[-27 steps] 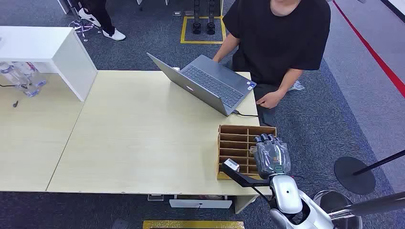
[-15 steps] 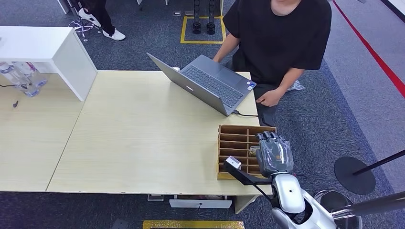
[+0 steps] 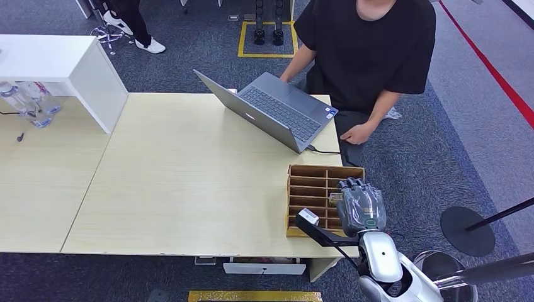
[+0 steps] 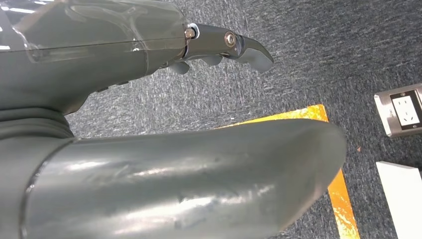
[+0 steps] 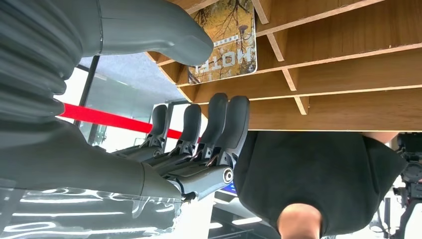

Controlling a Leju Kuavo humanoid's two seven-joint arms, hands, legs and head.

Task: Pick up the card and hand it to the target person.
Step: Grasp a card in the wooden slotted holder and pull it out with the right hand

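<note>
A card [image 5: 226,45] with an autumn-tree picture and the word HOTEL stands in a slot of the wooden slotted box [image 3: 315,171] at the table's near right corner. In the head view the card [image 3: 334,197] shows as a small sliver beside my right hand [image 3: 360,206]. That hand [image 5: 164,169] hovers over the box [image 5: 348,64] with its thumb near the card's edge and its fingers [image 5: 219,124] apart from it, holding nothing. A person [image 3: 368,44] in a black T-shirt sits across the table. My left hand [image 4: 89,55] hangs over the carpet and holds nothing.
An open grey laptop [image 3: 277,110] sits in front of the person, whose hand [image 3: 359,133] rests off the table edge. A white cabinet [image 3: 63,63] and water bottles [image 3: 31,100] are at the far left. A black round stand base [image 3: 467,229] is on the floor to the right.
My right hand has stayed almost still over the box's near slots. The person's hand has shifted a little.
</note>
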